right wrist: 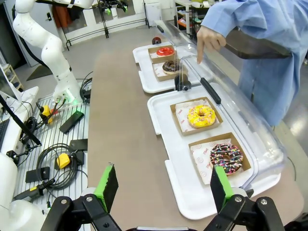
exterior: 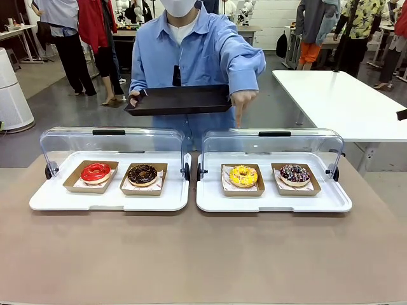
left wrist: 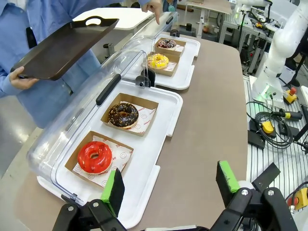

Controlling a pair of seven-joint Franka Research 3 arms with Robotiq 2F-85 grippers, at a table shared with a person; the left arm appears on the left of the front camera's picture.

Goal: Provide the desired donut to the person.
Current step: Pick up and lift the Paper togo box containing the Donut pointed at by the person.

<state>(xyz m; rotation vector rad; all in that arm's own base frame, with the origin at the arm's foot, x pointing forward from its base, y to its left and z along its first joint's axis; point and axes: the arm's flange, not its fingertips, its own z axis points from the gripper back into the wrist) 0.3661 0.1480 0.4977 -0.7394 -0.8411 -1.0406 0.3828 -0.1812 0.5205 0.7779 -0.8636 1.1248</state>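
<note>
The person [exterior: 191,51] stands across the table, holding a black serving tray [exterior: 178,100] in one hand. The other hand [exterior: 243,101] points a finger down over the yellow donut [exterior: 243,176] in the right case. Beside it lies a dark sprinkled donut [exterior: 294,174]. The left case holds a red donut [exterior: 95,171] and a chocolate donut [exterior: 142,174]. My left gripper [left wrist: 170,182] hangs open above the table's near edge by the red donut [left wrist: 95,157]. My right gripper [right wrist: 163,183] is open too, near the sprinkled donut [right wrist: 226,158], with nothing between its fingers.
Each pair of donuts sits in cardboard boats on a white tray [exterior: 57,200], with its clear lid [exterior: 111,143] swung up at the far side. A white table [exterior: 343,101] stands at the back right. Cables and boxes [right wrist: 62,161] lie beside the table.
</note>
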